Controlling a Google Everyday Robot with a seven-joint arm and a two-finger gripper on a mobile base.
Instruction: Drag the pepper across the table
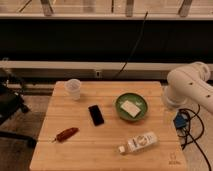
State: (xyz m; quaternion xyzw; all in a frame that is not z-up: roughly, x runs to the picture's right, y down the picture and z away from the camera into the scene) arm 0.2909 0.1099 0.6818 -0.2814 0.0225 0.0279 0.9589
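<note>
Fingers: spread wide apart. You won't see them, because the wrist above hides them.
Arm: only its white jointed arm (192,84) shows, hanging beside the table's right edge, well apart from everything on the top.
Table: you are looking down on a light wooden table (107,150) with plank lines running left to right and a small dark logo (173,161) at the front right corner.
Room: behind the table you have a pale ledge, then a dark band of wall or window with a black cable (134,47) hanging down it. A black chair (9,102) stands at the left, and a small blue part with dark cords (180,121) lies just off the right edge.
Cup: a clear plastic cup (74,89) stands upright near the back left corner. You cannot tell whether it holds anything.
Bowl: a green bowl (120,101) sits right of centre with a flat white block (130,107) lying inside it.
Bottle: a pale bottle (139,142) lies on its side near the front, its cap pointing left.
Phone: a black phone (96,114) lies flat between the cup and the bowl.
Pepper: the pepper (67,134) is slender, dark red-brown and tapered, with its thin stem toward the left. It lies on the front left part of the table, left of and nearer you than the phone, touching nothing else.
</note>
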